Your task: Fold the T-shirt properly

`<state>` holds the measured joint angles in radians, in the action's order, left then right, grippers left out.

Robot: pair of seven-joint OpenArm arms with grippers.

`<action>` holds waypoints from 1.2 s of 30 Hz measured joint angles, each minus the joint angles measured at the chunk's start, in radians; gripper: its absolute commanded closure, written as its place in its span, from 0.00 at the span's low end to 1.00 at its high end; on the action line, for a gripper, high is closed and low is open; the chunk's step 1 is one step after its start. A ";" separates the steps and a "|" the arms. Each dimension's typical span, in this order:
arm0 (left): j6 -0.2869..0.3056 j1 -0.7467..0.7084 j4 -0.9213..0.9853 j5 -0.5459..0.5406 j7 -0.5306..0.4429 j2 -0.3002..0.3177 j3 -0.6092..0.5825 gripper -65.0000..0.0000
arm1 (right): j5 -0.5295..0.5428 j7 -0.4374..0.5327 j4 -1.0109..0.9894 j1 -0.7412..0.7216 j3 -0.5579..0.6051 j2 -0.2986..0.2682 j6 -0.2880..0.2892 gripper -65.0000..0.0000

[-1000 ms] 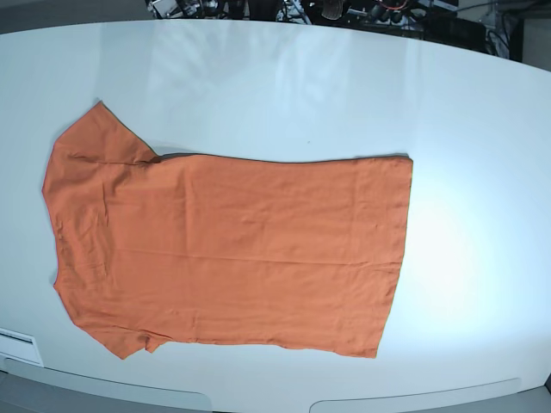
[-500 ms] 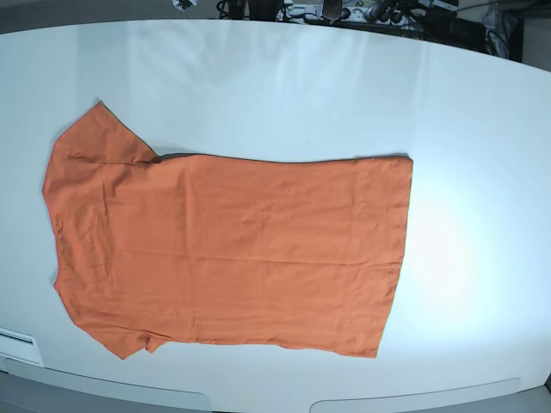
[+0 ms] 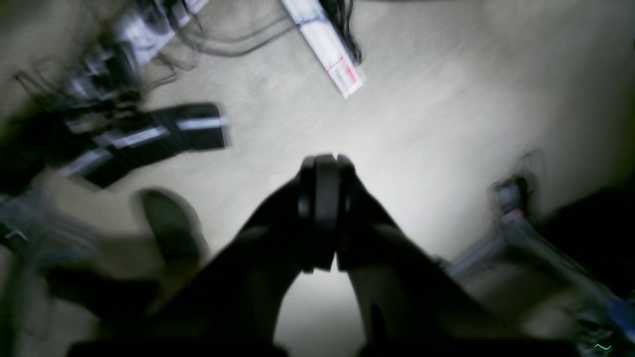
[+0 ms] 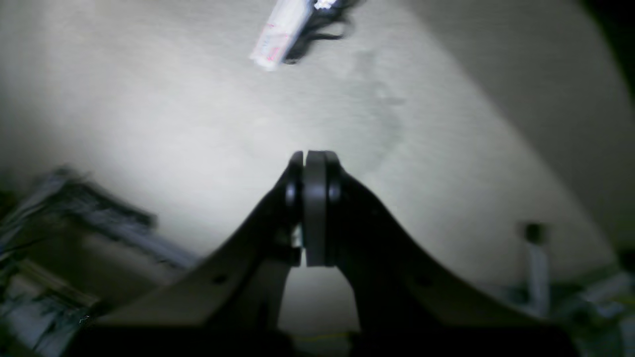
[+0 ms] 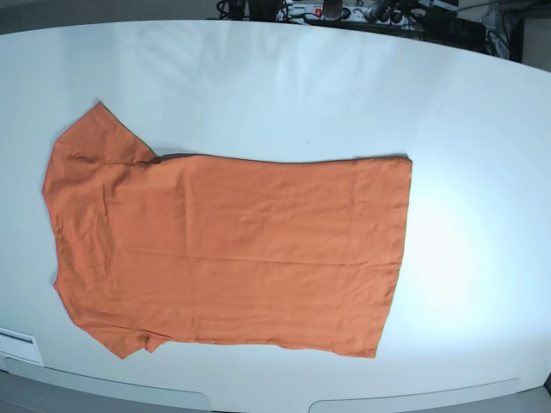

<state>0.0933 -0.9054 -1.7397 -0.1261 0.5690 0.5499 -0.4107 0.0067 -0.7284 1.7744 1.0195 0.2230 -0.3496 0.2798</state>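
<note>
The orange T-shirt (image 5: 232, 245) lies flat on the white table (image 5: 344, 95) in the base view, its sleeves and shoulders at the left, its hem at the right. Neither arm shows in the base view. In the left wrist view my left gripper (image 3: 321, 163) is shut with nothing between its pads, and it hangs over the floor, away from the shirt. My right gripper (image 4: 310, 158) in the right wrist view is also shut and holds nothing, above bare floor. The shirt appears in neither wrist view.
Cables and equipment (image 5: 344, 10) crowd the floor beyond the table's far edge. A white power strip (image 3: 327, 44) and dark boxes (image 3: 149, 139) lie on the floor under the left gripper. The same kind of strip (image 4: 278, 34) lies on the floor in the right wrist view.
The shirt has not moved. Only the parts of my arms that showed at the table's far edge have moved out of the base view.
</note>
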 measured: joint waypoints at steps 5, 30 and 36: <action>-0.080 -0.113 -0.295 0.168 0.009 0.120 0.001 1.00 | -0.124 -0.039 0.233 0.139 -0.001 -0.095 -0.130 1.00; -0.120 0.029 -0.600 0.523 -0.008 0.348 0.119 1.00 | -0.246 0.112 0.568 -0.083 -0.162 -0.206 -0.174 1.00; 0.045 0.178 -0.441 0.489 -0.241 0.367 0.203 0.52 | -0.152 0.177 0.568 -0.226 -0.161 -0.207 -0.097 1.00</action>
<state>0.1383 -0.7273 -2.1811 0.3630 0.3275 0.9165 -0.2077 -0.1455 -0.5518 2.3421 0.7937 0.0616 -0.5564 0.1829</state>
